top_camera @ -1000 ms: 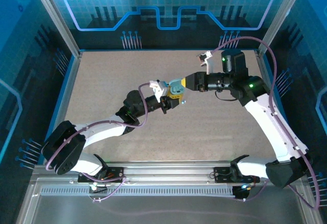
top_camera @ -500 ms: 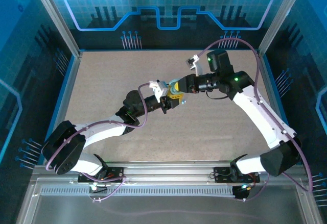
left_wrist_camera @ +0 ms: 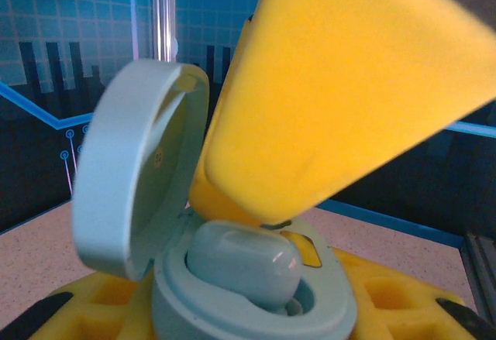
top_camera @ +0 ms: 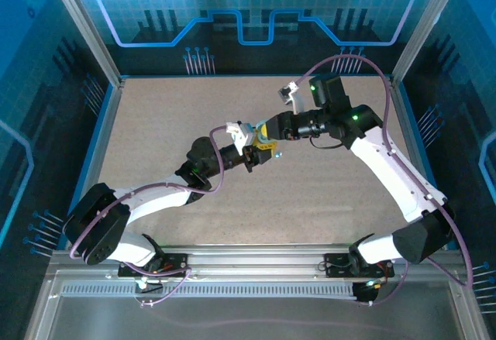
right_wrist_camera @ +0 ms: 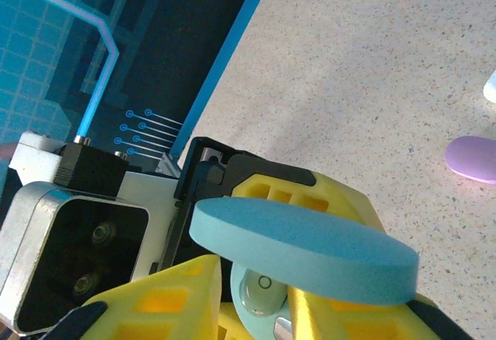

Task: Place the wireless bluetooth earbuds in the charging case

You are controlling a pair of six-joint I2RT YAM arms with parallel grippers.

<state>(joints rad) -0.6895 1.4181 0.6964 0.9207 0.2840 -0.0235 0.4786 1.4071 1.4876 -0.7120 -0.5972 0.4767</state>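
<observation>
Left wrist view: a teal earbud (left_wrist_camera: pixel 244 264) is lying almost seated in the open charging case (left_wrist_camera: pixel 186 313) — left gripper (top_camera: pixel 261 153) is clamping the case, right gripper (top_camera: pixel 269 132) is hovering above, jaws unreadable.

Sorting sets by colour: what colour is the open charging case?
The charging case is pale teal, lid and base; clearest in the left wrist view.

From the left wrist, looks nearly level at the open teal case (left_wrist_camera: pixel 136 185) from right beside it, back wall (left_wrist_camera: pixel 46 84) beyond. From the right wrist, peers obliquely down on the same case from close over its lid (right_wrist_camera: pixel 302 251). From the top external mount, looks down from high above that case, far off.
</observation>
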